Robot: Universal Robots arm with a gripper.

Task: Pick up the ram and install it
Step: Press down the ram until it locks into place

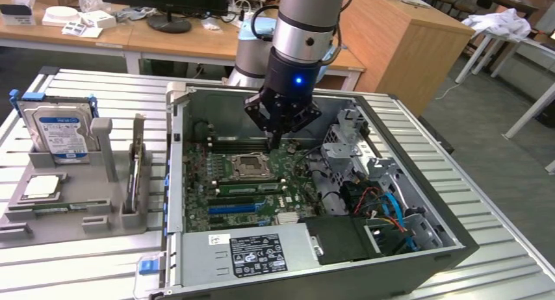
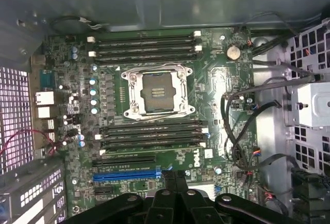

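A long green ram stick [image 1: 52,207] lies flat in the front groove of the grey holder tray [image 1: 100,219], at the exterior view's left. My gripper [image 1: 275,141] hangs inside the open computer case [image 1: 178,157], far from that stick. It points down over the motherboard [image 2: 221,79], high above the memory slots [image 2: 147,46] in front of the processor socket. The fingers [image 2: 175,180] are shut together with nothing between them. That bank of black memory slots [image 2: 152,133] runs beside the socket; a green strip [image 1: 249,188] shows among them.
The tray also holds a silver hard drive with a blue-white label [image 1: 59,128], a square silver processor chip [image 1: 41,186] and a thin board standing on edge [image 1: 136,173]. Cables [image 2: 242,126], a drive cage [image 1: 351,141] and the power supply [image 1: 251,251] crowd the case.
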